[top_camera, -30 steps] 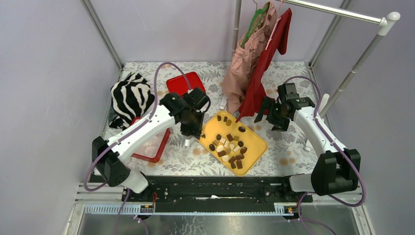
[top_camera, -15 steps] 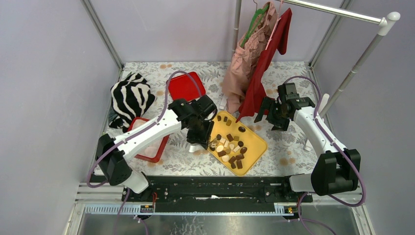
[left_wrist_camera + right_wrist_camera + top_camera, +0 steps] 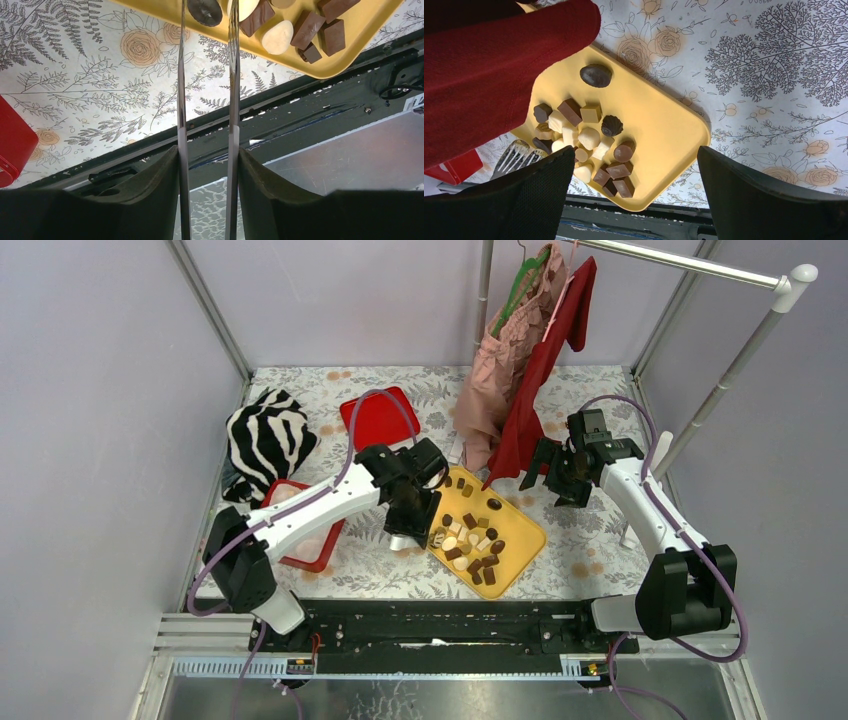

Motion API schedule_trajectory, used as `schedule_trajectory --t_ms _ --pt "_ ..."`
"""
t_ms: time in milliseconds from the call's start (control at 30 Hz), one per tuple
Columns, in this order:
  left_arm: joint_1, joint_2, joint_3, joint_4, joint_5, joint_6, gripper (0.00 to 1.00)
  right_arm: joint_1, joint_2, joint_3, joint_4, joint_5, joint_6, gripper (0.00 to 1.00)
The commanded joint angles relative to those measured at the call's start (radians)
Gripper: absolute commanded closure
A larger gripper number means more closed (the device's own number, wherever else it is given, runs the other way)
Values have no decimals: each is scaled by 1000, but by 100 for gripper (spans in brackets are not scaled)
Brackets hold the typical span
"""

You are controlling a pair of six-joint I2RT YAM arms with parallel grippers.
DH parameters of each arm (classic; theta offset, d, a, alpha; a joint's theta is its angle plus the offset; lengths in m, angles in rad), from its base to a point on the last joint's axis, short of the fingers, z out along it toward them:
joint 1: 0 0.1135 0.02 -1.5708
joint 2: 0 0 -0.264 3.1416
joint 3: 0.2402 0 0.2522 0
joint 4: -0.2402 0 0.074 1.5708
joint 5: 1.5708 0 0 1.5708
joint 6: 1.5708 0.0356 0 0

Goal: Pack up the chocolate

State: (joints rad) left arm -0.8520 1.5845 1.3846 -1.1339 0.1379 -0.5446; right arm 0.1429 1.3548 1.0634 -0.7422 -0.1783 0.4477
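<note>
**Top view.** The left gripper (image 3: pixel 412 538) hangs at the near-left edge of the yellow tray (image 3: pixel 525 540). The chocolate (image 3: pixel 470 540) lies loose in a heap on that tray. The red box (image 3: pixel 305 552) sits to the left, partly under the left arm, with its red lid (image 3: pixel 378 418) further back. The right gripper (image 3: pixel 545 472) stands off beyond the tray's far side, beside the hanging red garment (image 3: pixel 545 350).

**Left wrist view.** The thin blades are parted and straddle a dark round piece (image 3: pixel 204 7) with no visible contact; nothing is held. Judged risk: an off-centre closure could flick the piece away, or a blade could catch the tray rim and shift the whole tray.

**Right wrist view.** The jaws are spread wide and empty. The garment drapes over one corner of the tray and hides part of it, so it would likely foul any approach from that side.
</note>
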Motion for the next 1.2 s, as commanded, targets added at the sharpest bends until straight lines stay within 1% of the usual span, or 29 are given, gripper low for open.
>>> schedule_trajectory --t_ms 0,400,600,767,833,933,1067,1167 --pt "-8 16 -16 47 -15 20 51 -4 -17 30 12 -23 -14 0" --pt "-9 41 -30 77 -13 24 51 -3 -12 35 11 -23 -15 0" --pt "-8 45 -36 76 -11 32 57 -3 -13 35 9 -21 -15 0" --pt "-8 42 -39 62 -18 35 66 -3 -11 37 11 -20 -15 0" --pt "-9 39 -32 52 -32 35 71 -4 -10 36 11 -22 -15 0" --pt "-8 36 -9 26 -61 34 81 -4 -10 39 12 -21 -16 0" --pt "-6 30 21 -4 -100 31 99 -4 -8 43 13 -17 -17 0" --pt "-1 26 41 -19 -124 30 100 -3 -4 43 11 -21 -19 0"
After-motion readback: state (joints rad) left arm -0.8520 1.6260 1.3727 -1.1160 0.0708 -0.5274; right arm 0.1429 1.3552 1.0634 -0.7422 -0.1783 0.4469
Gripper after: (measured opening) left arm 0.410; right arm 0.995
